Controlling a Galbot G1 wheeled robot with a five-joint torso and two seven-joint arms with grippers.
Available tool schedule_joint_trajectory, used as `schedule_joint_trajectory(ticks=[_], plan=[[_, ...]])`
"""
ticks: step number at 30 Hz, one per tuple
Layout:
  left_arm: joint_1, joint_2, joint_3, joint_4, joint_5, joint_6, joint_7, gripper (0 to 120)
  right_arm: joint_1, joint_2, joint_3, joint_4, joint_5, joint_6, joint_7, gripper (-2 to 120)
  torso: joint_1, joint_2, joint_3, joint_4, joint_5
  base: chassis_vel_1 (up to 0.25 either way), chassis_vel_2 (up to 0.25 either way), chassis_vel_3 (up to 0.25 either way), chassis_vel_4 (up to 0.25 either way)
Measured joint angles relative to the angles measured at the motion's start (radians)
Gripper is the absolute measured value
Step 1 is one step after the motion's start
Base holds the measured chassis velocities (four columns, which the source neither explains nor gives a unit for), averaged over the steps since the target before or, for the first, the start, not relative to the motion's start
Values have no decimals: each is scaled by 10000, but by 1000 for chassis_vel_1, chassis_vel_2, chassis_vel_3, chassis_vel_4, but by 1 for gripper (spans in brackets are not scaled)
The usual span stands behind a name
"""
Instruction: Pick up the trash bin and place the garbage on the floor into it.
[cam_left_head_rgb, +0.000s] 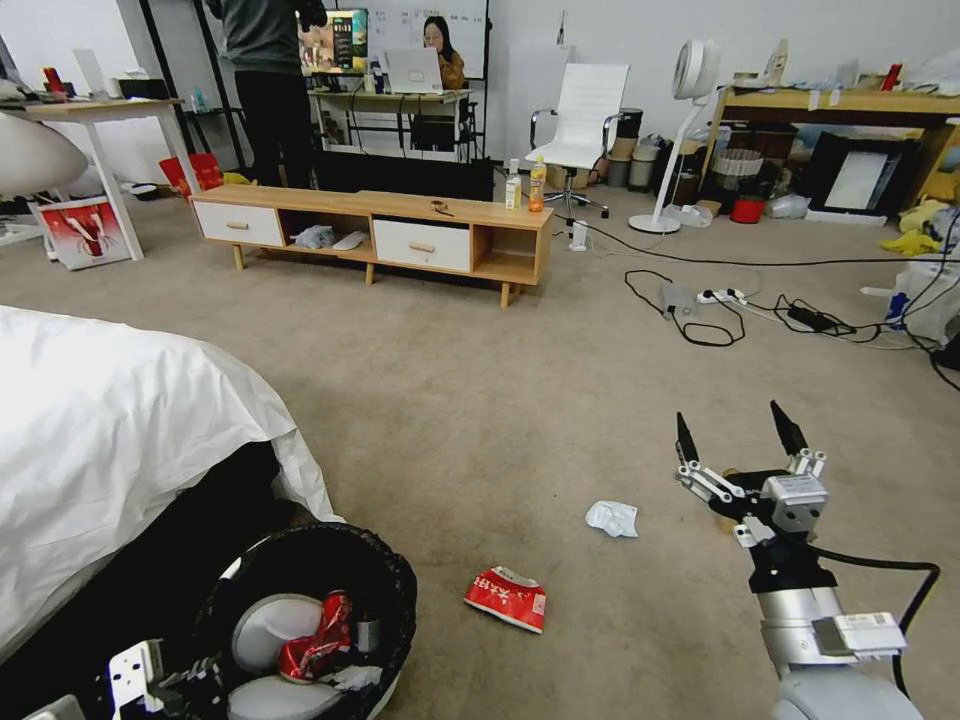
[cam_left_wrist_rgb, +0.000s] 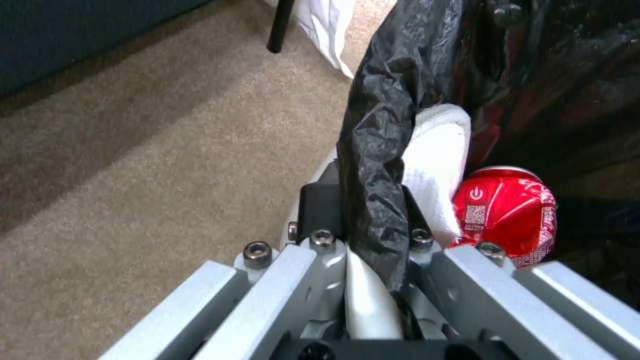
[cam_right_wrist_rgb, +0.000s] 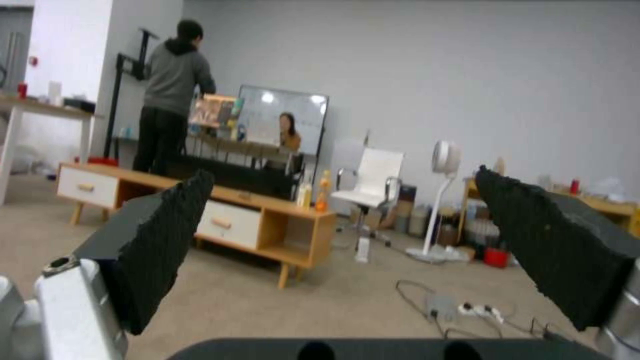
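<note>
Left hand (cam_left_wrist_rgb: 373, 235) pinches the bin (cam_left_head_rgb: 300, 620) rim, bag lining clamped between its fingers; bin held low beside the bed (cam_left_head_rgb: 110, 440). Just beyond the left hand, inside the bin: crushed can (cam_left_wrist_rgb: 507, 215) and white pieces, so part of the litter is already collected.

Still on the floor (cam_left_head_rgb: 480, 400), between the two hands: flattened carton (cam_left_head_rgb: 506, 598), nearer the bin; crumpled tissue (cam_left_head_rgb: 612, 518), nearer the right hand. A brown item sits directly under the right hand, mostly hidden.

Right hand (cam_left_head_rgb: 740, 430) hovers above the carpet, fingers spread wide, holding nothing.

Judgement: bin pickup done; collection partway, at least two pieces remain.
</note>
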Motion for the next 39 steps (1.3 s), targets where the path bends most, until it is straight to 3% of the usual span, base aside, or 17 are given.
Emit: schedule_joint_trajectory(ticks=[4, 6, 7, 8, 10, 16, 21, 23, 24, 26, 31, 39], plan=[[21, -1, -12, -24, 0, 1, 0, 3, 357, -333, -407, 127, 768, -861, 306, 100, 0, 0, 0, 0, 0, 0, 0, 0, 0], [34, -18, -36, -61, 0, 10, 0, 3, 990, -743, -1086, 222, 2054, -2093, 722, 100, 0, 0, 0, 0, 0, 0, 0, 0, 0], [34, -18, -36, -61, 0, 10, 0, 3, 990, -743, -1086, 222, 2054, -2093, 722, 100, 0, 0, 0, 0, 0, 0, 0, 0, 0], [52, -31, -67, -82, -2, 14, 0, 3, 1623, -1055, -1569, 232, 2988, -2883, 945, 100, 0, 0, 0, 1, 1, 0, 0, 0, 0], [63, -36, -86, -87, -4, 16, 1, 3, 1911, -1164, -1743, 232, 3390, -3204, 1002, 100, 0, 0, 0, 4, 1, 0, 0, 0, 0], [52, -52, -124, -60, -6, 20, 0, 3, 3689, -1701, -2710, 229, 6572, -5389, 1333, 100, 0, -1, 0, -1, 0, 0, 0, 0, 0], [25, -104, -146, -45, 0, 22, 1, 3, 4633, -1931, -3577, 16, 7605, -6400, 1373, 100, 0, 0, 1, 2, 0, 0, 0, 0, 0], [-5, -129, -179, -37, 3, 29, 0, 3, 5158, -2055, -4033, -127, 8297, -7223, 1318, 100, 0, 0, 0, 2, -1, 0, 0, 0, 0], [-5, -129, -179, -37, 3, 29, 0, 3, 5158, -2055, -4033, -127, 8297, -7223, 1318, 100, 0, 0, 0, 2, -1, 0, 0, 0, 0], [-12, -155, -248, 9, 7, 37, -13, 3, 5663, -2116, -4528, -418, 8680, -8165, 1073, 100, 0, 0, 1, -1, 0, 0, 0, 0, 0], [30, -182, -383, 59, 14, 39, -15, 3, 6099, -2154, -5341, -1102, 8294, -8818, 635, 100, 0, 0, 0, 0, 0, 0, 0, 0, 0], [67, -246, -444, 130, 59, 36, 32, 3, 6766, -2103, -6704, -2364, 7253, -8965, -434, 100, 0, 0, 0, 0, 0, 0, 0, 0, 0]])
